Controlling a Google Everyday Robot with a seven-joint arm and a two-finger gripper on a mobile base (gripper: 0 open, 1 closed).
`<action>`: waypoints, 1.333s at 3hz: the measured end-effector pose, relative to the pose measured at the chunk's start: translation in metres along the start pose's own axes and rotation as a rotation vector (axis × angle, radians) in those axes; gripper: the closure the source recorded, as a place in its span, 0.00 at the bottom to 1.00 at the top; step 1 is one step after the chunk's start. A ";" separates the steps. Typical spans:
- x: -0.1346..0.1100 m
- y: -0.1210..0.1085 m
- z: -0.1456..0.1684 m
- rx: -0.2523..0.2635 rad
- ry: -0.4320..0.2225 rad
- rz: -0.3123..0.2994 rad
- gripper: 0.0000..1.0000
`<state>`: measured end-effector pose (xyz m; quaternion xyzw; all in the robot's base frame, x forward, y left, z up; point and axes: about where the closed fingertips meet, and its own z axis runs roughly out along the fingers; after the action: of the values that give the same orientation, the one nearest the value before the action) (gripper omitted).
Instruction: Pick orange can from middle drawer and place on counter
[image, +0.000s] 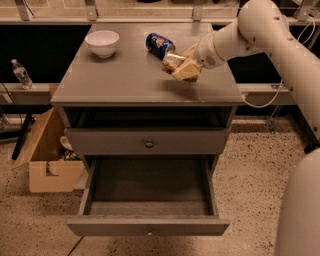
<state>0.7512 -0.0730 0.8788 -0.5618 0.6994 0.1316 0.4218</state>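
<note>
My gripper (179, 66) is over the right part of the counter (125, 80), opening around the orange can (172, 61). The can shows between the tan fingers (186, 71), tilted, a little above the grey top. It is just in front of the blue can (159, 43). The middle drawer (148, 224) is pulled wide open below, and its inside looks empty. The closed grey drawer front (149, 142) with a brass knob sits above it.
A white bowl (102, 42) stands at the counter's back left. A cardboard box (47, 160) sits on the floor left of the cabinet. A plastic bottle (21, 74) stands on a ledge at far left. My white arm (280, 45) reaches in from the right.
</note>
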 end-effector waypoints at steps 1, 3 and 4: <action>0.005 -0.019 0.015 -0.003 0.037 0.042 0.57; 0.011 -0.036 0.025 -0.022 0.063 0.075 0.03; 0.011 -0.039 0.020 -0.025 0.060 0.077 0.00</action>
<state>0.7952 -0.0803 0.8699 -0.5433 0.7311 0.1395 0.3884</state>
